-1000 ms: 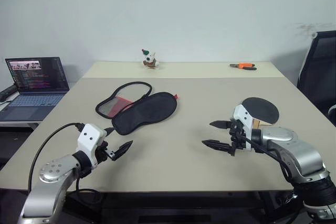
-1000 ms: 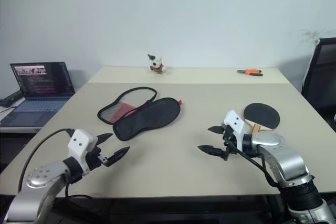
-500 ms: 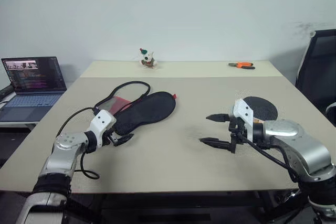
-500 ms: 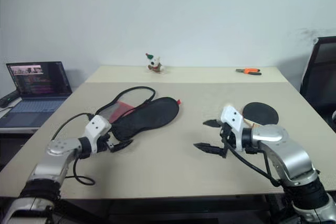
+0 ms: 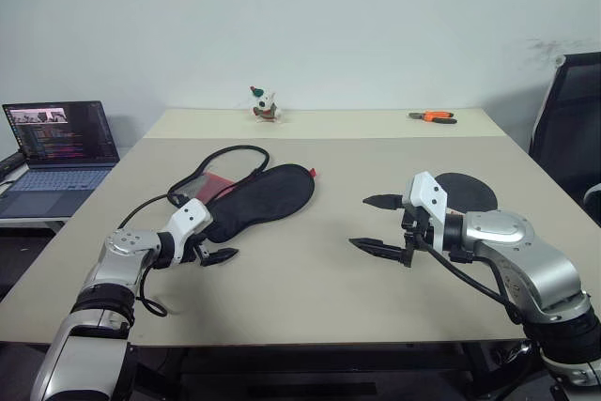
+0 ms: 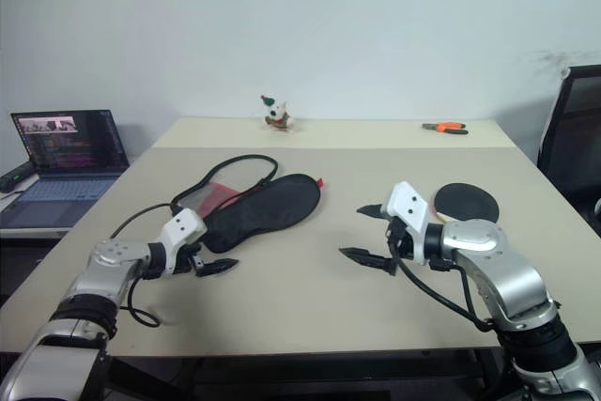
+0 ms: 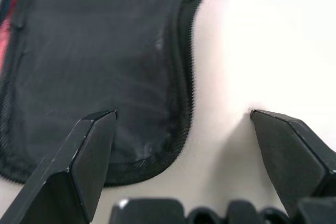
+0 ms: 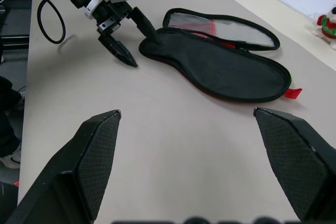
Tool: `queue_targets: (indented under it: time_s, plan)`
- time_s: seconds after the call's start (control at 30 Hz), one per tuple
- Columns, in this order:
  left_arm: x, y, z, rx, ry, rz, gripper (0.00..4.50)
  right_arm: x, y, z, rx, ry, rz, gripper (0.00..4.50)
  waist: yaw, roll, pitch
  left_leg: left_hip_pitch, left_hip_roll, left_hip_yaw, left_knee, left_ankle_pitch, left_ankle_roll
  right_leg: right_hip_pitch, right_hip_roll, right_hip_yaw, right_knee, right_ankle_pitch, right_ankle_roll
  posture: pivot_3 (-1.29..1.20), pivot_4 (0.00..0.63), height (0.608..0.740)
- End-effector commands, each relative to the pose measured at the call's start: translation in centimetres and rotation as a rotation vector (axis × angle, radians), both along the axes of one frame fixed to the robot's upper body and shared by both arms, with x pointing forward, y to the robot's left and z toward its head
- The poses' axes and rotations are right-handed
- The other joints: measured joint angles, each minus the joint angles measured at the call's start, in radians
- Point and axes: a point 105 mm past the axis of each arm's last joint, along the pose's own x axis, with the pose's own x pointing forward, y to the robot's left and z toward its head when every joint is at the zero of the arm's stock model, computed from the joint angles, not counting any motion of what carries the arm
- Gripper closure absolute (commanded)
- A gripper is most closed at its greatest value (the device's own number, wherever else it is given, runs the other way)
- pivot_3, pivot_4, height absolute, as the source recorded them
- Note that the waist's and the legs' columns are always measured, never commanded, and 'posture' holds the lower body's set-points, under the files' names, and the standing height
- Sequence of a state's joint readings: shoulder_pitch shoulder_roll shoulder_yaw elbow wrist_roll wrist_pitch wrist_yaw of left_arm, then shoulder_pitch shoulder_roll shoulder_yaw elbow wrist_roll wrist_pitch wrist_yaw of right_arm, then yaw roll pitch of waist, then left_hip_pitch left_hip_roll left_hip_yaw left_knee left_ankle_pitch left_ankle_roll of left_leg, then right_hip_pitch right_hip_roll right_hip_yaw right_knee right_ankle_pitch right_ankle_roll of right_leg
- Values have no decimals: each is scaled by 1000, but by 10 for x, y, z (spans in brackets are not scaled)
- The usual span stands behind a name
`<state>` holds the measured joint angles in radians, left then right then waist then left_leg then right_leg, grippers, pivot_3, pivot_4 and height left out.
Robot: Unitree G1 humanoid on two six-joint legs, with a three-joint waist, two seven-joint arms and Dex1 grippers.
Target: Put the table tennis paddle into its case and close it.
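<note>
Left wrist view shows the released left pincer (image 7: 181, 129) straddling the case's (image 7: 94, 66) edge, possibly touching; right pincer (image 5: 376, 224) released above the beige counter (image 5: 310, 279).

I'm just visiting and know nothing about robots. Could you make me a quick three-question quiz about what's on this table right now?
1. True or false: the case lies unzipped and spread open.
2. Which gripper is at the case's narrow end: left gripper or right gripper?
3. What lies on the table behind the right gripper?

Key
1. True.
2. Left; its open fingers straddle the case's edge.
3. The table tennis paddle.
</note>
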<state>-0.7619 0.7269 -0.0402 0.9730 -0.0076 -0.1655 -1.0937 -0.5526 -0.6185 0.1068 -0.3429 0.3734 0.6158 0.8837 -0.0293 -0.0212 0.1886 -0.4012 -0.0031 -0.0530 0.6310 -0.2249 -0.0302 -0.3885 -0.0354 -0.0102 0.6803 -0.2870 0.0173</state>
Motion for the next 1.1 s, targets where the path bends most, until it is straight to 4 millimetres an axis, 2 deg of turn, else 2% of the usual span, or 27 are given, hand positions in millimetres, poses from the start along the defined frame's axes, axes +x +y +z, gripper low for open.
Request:
queue_targets:
  time_s: [0.03,0.13,0.2,0.5,0.6,0.67,0.77,0.9,1.0,1.1]
  plan:
    - [-1,5,3,56,5,-26,48,-1,2,4,15,-36,2,28,0,0,0,0,0,0,0,0,0,0,0,0,0,0,0,0,150,740]
    - [-1,6,3,55,8,-17,613,0,3,6,29,-40,-3,0,-1,0,0,0,0,0,0,0,0,0,0,0,0,0,0,0,150,740]
    - [-2,7,1,47,21,-18,1200,1,3,8,40,-42,-9,0,-2,0,0,0,0,0,0,0,0,0,0,0,1,0,0,0,150,740]
    - [-12,0,-2,-68,34,-36,4387,9,-12,26,117,-37,-99,0,-2,0,0,1,1,0,0,0,0,0,1,1,1,0,0,0,150,740]
    - [-11,-6,-3,-9,-2,-37,4480,10,-17,28,116,-34,-118,0,-1,0,0,0,1,0,0,0,0,0,0,1,0,0,0,0,150,740]
    - [-7,-23,1,-22,-26,-47,4480,10,-20,28,107,-32,-127,0,0,0,0,0,1,0,0,0,0,0,-1,1,0,0,0,0,150,740]
    - [-1,-61,5,-56,-53,-66,4480,9,-23,25,87,-18,-131,0,8,0,0,0,0,-1,1,0,1,1,-1,0,1,0,0,0,150,740]
    - [4,-128,8,-113,-61,-114,4480,5,-27,19,56,11,-120,0,28,0,0,-1,-1,-2,4,0,1,2,-2,0,1,1,1,0,150,740]
    - [10,-166,10,-154,-52,-123,4480,3,-28,15,43,27,-113,0,28,0,0,-2,-2,-2,6,0,1,2,-1,0,1,1,2,0,150,740]
    - [16,-194,10,-171,-56,-118,4480,3,-29,13,36,33,-113,0,28,0,0,-2,-2,-1,7,0,1,2,-1,0,1,1,2,0,150,740]
